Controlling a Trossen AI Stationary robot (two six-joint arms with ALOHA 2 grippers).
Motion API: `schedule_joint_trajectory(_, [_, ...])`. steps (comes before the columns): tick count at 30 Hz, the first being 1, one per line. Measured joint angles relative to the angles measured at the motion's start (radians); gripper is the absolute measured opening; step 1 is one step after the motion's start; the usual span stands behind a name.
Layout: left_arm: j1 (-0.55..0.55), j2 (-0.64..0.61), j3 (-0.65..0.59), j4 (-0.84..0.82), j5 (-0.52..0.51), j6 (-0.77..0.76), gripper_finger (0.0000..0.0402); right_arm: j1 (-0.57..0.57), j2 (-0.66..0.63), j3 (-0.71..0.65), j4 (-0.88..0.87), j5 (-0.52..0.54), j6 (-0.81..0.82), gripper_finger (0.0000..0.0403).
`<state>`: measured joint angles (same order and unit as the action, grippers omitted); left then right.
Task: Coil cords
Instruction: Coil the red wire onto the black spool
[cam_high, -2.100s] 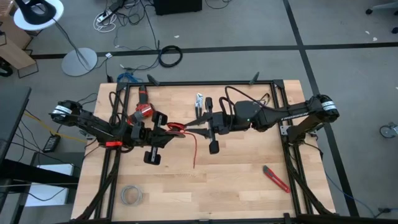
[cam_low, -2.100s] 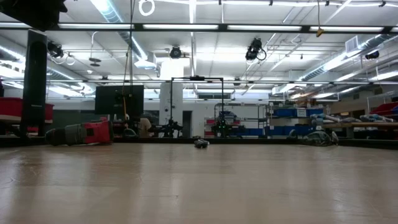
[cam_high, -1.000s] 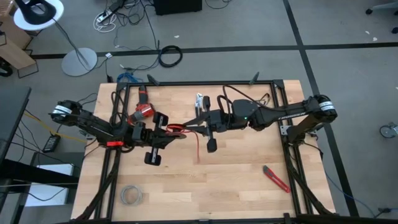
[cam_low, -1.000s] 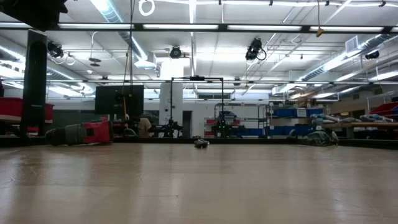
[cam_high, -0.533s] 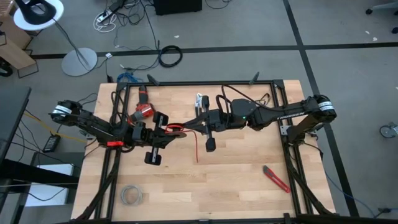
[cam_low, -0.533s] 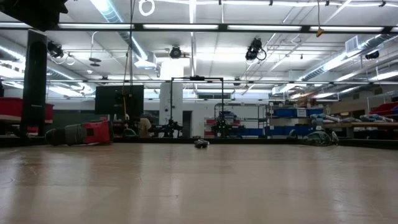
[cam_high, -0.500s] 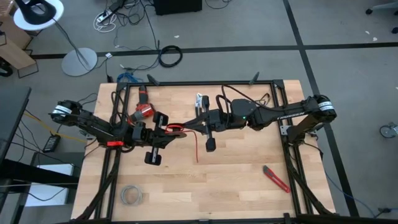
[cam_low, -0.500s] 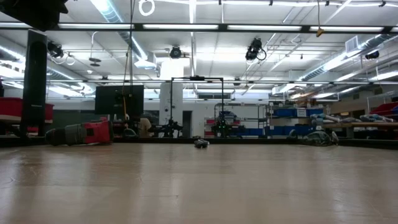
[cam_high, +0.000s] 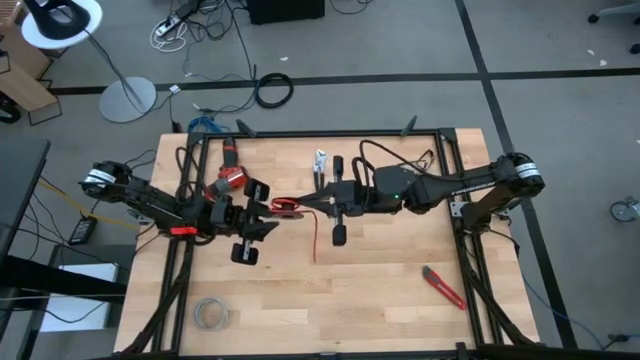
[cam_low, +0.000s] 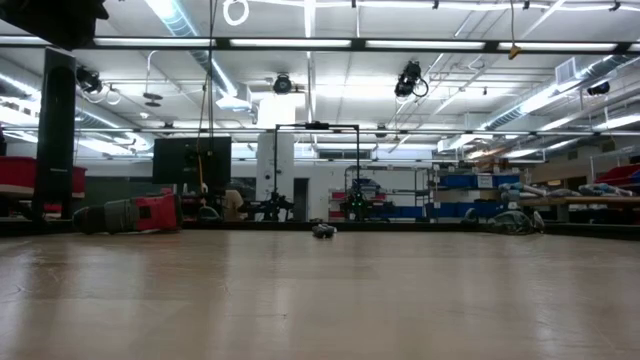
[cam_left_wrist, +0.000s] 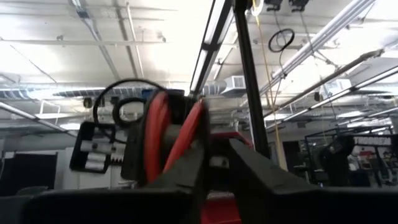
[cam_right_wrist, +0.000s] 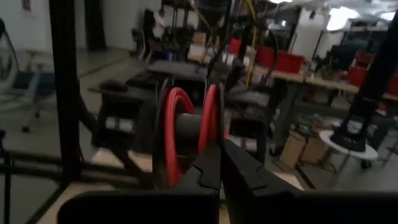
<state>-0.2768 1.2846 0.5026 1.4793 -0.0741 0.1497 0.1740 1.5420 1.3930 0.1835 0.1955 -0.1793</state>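
High view: both arms reach toward the middle of the wooden desk (cam_high: 380, 290), and their tips meet above its centre.
Left claw (cam_high: 268, 216): left of centre, pointing right. In the left wrist view its fingers (cam_left_wrist: 186, 171) stand slightly apart with a narrow gap between them; red loops sit just beyond the tips, and whether the tips still touch them cannot be told.
Right claw (cam_high: 305, 204): just right of the left claw, pointing left. In the right wrist view its fingers (cam_right_wrist: 208, 165) are pressed together on the rim of the spool that carries the red cord.
Red cord (cam_high: 288, 207): a small bunch of loops hangs between the two claws, above the desk; one loose end (cam_high: 316, 240) runs from the bunch toward the near edge of the desk, below the right claw.
Cord, wrist views: in the left wrist view two red arcs (cam_left_wrist: 155, 140) rise just past the fingers; in the right wrist view two red arcs (cam_right_wrist: 177, 130) stand directly ahead of the closed tips.
Red-handled cutter (cam_high: 443, 287): lies on the desk's right near corner, well apart from the claws.
Grey wire coil (cam_high: 211, 314): lies at the desk's left near corner.
Small silver tool (cam_high: 320, 162): rests on the far part of the desk, near the right arm.
Low view: shows bare desk surface (cam_low: 320, 300) and the room behind; a dark part of the left arm appears at the top left corner.
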Motion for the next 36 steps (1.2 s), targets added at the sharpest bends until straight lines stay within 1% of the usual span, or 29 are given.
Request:
schedule_joint_trajectory(5, [-0.001, -0.002, 0.0, 0.017, 0.002, -0.005, 0.0153, 0.021, -0.019, -0.001, -0.099, 0.058, 0.022, 0.0001])
schedule_joint_trajectory(8, [-0.008, -0.002, 0.0, 0.018, -0.026, -0.004, 0.0192, 0.027, -0.033, -0.001, -0.187, 0.086, 0.056, 0.0001])
schedule_joint_trajectory(11, [-0.017, -0.008, 0.0, -0.023, -0.076, 0.003, 0.0216, 0.028, -0.04, -0.001, -0.28, 0.093, 0.093, 0.0])
schedule_joint_trajectory(13, [-0.023, -0.023, 0.0, -0.103, -0.126, 0.0, 0.0222, 0.028, -0.041, -0.001, -0.336, 0.093, 0.12, 0.0])
schedule_joint_trajectory(16, [-0.032, -0.048, 0.009, -0.283, -0.223, -0.03, 0.0223, 0.027, -0.041, -0.001, -0.434, 0.093, 0.154, 0.0])
schedule_joint_trajectory(19, [-0.047, -0.065, 0.06, -0.537, -0.313, -0.062, 0.0219, 0.019, -0.041, -0.001, -0.497, 0.093, 0.178, 0.0])
schedule_joint_trajectory(22, [-0.061, -0.066, 0.168, -0.831, -0.367, -0.082, 0.0218, 0.008, -0.04, -0.001, -0.544, 0.088, 0.18, 0.0])
schedule_joint_trajectory(26, [-0.08, -0.063, 0.367, -1.262, -0.415, -0.118, 0.0217, -0.012, -0.04, -0.001, -0.592, 0.062, 0.199, 0.0])
schedule_joint_trajectory(29, [-0.098, -0.061, 0.497, -1.508, -0.456, -0.135, 0.0217, -0.022, -0.04, -0.001, -0.629, 0.057, 0.202, 0.0])
schedule_joint_trajectory(33, [-0.113, -0.061, 0.608, -1.693, -0.508, -0.131, 0.0217, -0.022, -0.04, -0.001, -0.635, 0.016, 0.198, 0.0])
schedule_joint_trajectory(36, [-0.111, -0.047, 0.672, -1.825, -0.515, -0.145, 0.0213, -0.027, -0.04, -0.001, -0.638, -0.025, 0.197, 0.0])
